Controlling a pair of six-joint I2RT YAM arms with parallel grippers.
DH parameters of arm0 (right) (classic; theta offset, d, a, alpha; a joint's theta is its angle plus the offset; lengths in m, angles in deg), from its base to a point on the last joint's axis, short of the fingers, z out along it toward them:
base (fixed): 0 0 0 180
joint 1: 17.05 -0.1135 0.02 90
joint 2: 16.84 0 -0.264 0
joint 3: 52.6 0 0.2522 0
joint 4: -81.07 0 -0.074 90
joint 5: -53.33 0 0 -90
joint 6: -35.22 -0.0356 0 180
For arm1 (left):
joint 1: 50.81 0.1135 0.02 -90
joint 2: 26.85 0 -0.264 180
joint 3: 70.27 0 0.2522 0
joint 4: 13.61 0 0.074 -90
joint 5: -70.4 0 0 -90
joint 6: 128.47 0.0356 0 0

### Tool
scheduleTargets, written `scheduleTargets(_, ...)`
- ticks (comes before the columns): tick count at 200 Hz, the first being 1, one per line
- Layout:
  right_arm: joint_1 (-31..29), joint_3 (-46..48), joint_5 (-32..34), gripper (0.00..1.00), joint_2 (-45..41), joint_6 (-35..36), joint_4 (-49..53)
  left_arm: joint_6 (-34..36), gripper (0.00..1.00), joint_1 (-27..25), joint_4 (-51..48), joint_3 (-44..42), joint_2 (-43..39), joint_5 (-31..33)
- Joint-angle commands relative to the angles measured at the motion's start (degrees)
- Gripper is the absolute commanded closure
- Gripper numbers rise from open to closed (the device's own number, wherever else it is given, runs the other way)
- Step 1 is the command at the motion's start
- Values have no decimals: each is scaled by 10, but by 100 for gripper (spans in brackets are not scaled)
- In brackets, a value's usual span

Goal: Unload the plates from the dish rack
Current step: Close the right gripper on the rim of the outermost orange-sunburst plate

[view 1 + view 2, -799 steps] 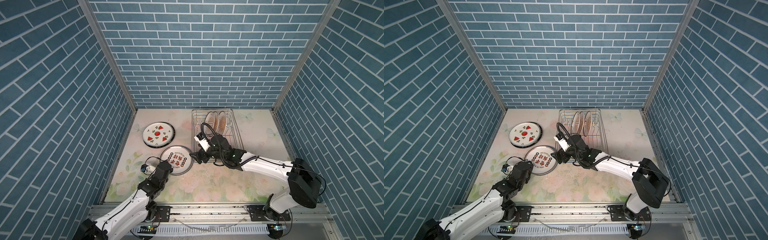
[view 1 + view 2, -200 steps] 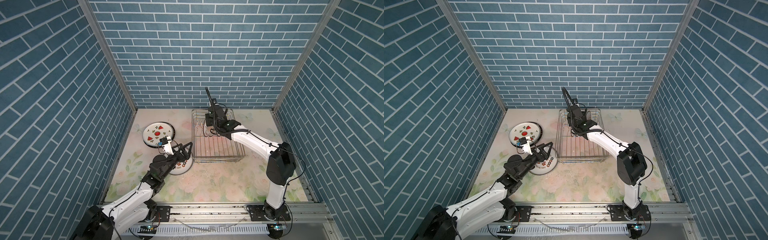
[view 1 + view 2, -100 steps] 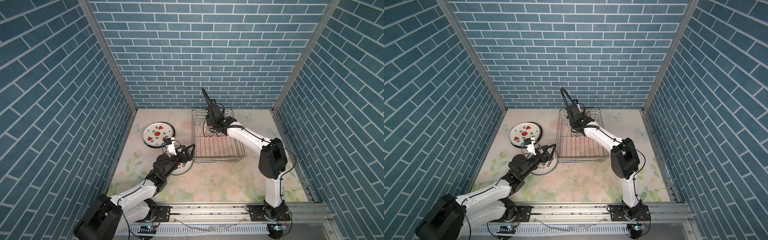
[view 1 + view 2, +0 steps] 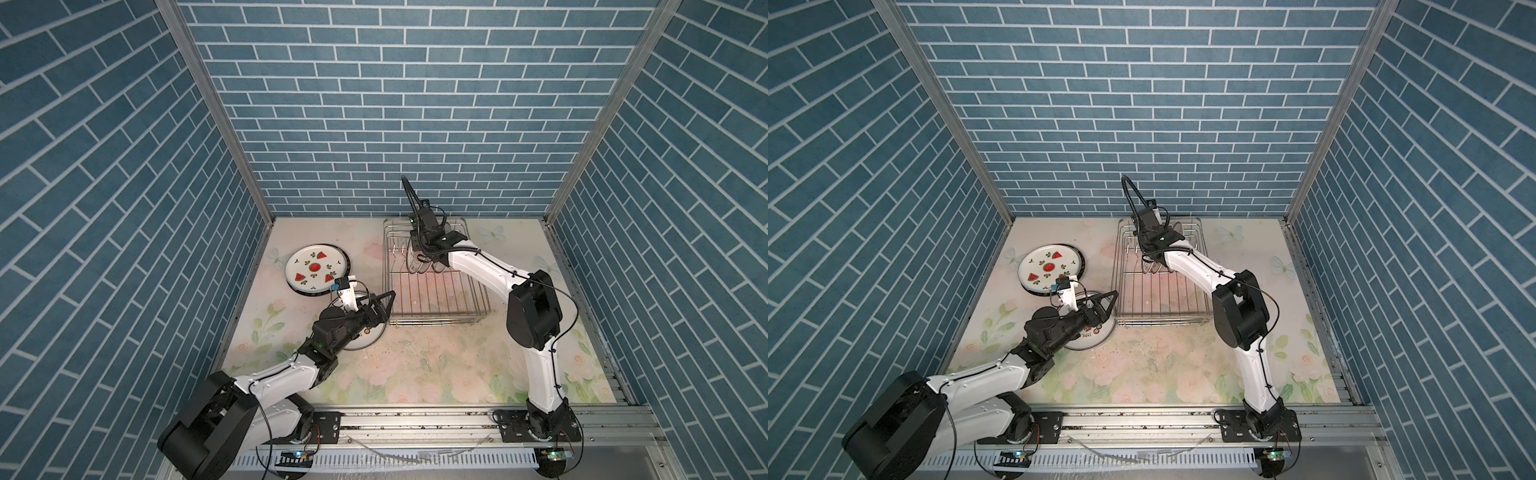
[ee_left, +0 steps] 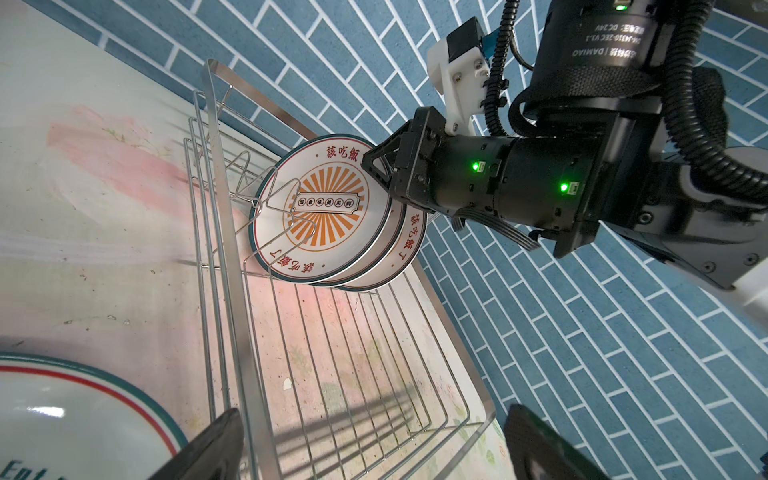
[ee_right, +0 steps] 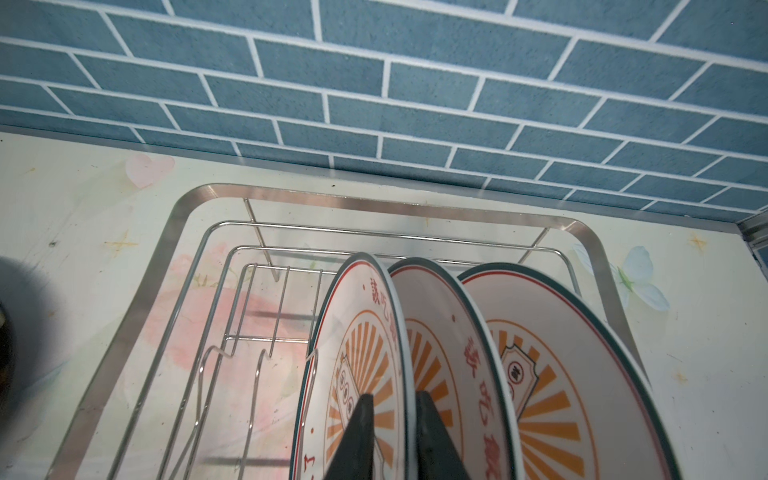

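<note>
Now back at the dish rack, the right gripper straddles the rim of the end sunburst plate standing there, while the left gripper gapes over the lettered plate on the floral table between blue brick walls.

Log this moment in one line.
left end effector: open | right end effector: part open around sunburst plate's rim | dish rack: three plates inside
</note>
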Motion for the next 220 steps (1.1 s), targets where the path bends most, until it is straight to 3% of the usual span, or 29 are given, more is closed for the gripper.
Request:
scheduleTargets(1, -4, -32, 33, 81, 19, -17, 22, -2, 0, -3, 17, 13, 8, -4)
scheduleTargets(40, -7, -43, 80, 85, 36, -16, 22, -34, 0, -3, 98, -5, 22, -18)
scheduleTargets(144, -14, -76, 80, 87, 71, -11, 36, -30, 0, -3, 68, 5, 21, -13)
scheduleTargets(220, -36, -81, 141, 94, 59, 32, 16, -22, 0, -4, 51, 5, 22, 0)
